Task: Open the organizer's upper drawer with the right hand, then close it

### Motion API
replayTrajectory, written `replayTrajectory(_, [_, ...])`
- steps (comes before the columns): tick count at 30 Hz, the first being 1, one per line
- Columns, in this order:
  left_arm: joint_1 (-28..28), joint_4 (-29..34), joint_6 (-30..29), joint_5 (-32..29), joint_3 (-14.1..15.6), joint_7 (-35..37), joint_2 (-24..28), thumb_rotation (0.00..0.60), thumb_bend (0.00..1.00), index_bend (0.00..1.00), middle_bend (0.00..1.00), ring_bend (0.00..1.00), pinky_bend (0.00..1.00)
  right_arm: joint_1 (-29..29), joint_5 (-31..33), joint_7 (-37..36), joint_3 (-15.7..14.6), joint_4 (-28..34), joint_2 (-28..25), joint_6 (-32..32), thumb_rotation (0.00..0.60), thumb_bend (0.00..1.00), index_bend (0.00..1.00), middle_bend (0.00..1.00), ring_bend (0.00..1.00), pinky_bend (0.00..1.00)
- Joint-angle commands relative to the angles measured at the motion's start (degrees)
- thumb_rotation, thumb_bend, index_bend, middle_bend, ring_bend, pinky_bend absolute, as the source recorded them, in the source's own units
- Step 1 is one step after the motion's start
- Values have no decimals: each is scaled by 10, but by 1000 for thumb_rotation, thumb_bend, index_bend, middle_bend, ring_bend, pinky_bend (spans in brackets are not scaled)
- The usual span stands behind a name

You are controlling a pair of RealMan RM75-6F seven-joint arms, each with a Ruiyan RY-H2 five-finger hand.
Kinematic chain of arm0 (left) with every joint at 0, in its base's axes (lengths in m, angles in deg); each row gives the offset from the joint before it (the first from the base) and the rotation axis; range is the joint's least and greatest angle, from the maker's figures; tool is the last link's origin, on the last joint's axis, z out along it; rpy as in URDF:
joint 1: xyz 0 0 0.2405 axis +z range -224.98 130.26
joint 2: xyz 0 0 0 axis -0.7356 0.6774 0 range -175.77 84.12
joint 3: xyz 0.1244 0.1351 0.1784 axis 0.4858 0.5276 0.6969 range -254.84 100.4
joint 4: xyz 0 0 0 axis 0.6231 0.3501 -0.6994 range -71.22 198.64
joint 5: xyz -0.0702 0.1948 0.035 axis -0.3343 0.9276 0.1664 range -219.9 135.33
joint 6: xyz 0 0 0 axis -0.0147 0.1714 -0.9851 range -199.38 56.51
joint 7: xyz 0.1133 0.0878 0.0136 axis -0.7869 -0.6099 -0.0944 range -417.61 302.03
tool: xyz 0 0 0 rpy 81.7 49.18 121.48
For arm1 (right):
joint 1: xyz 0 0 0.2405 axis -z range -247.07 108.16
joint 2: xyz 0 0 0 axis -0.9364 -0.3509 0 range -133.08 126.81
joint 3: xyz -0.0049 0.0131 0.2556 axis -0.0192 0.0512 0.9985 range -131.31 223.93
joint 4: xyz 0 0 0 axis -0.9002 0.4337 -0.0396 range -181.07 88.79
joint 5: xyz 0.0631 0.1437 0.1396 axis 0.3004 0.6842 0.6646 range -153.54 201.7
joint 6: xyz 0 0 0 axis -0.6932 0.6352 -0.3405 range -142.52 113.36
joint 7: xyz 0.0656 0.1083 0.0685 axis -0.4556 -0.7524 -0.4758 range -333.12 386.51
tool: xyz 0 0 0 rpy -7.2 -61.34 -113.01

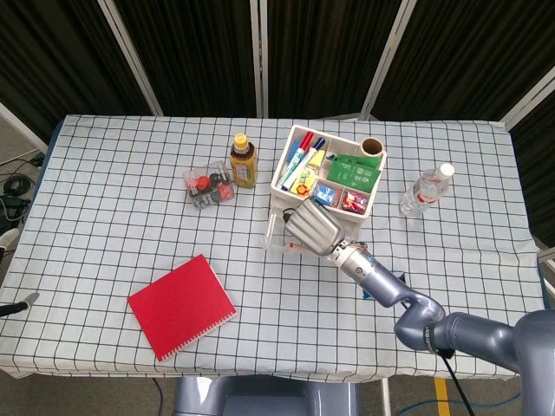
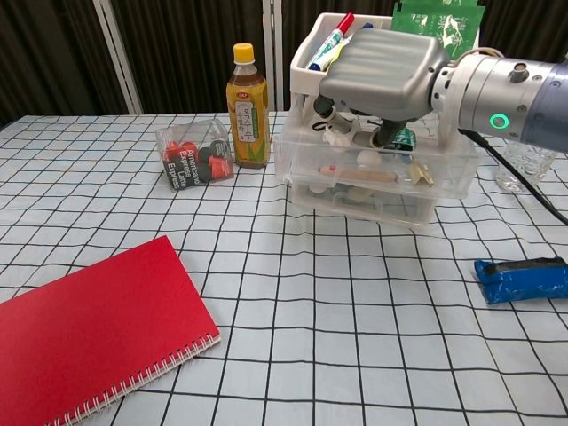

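Observation:
The white organizer [image 1: 290, 152] [image 2: 303, 78] stands at the table's middle back, with pens and packets in its top compartments. Its clear upper drawer [image 1: 274, 245] [image 2: 373, 180] is pulled out toward me, showing small items inside. My right hand [image 1: 314, 227] [image 2: 383, 64] hovers directly over the open drawer, grey back upward, with fingers [image 2: 330, 114] curled down into it behind the front wall. The lower drawer [image 2: 368, 207] sits further in. My left hand's fingertips show at the left edge of the head view.
A tea bottle [image 1: 243, 160] [image 2: 248, 106] and a clear box of capsules [image 1: 210, 186] [image 2: 193, 153] stand left of the organizer. A red notebook [image 1: 181, 305] [image 2: 89, 333] lies front left. A water bottle [image 1: 425, 191] and a blue packet [image 2: 521, 280] are to the right.

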Motion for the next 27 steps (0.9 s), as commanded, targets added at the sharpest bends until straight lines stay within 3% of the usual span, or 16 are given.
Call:
replayTrajectory(1, [0, 0, -1, 0, 0, 0, 0, 600, 158, 0, 0, 0, 0, 1, -1, 1, 0, 3, -2, 0, 600, 270, 604, 1000, 1000, 793])
replayTrajectory(8, [0, 1, -1, 1, 1, -2, 0, 600, 157, 0, 0, 0, 0, 4, -8, 11, -2, 23, -14, -4, 600, 273, 611, 1000, 1000, 793])
replayTrajectory(27, [11, 10, -25, 21, 6, -4, 3, 600, 158, 0, 0, 0, 0, 48, -33, 69, 1, 155, -106, -64, 600, 272, 616, 1000, 1000, 793])
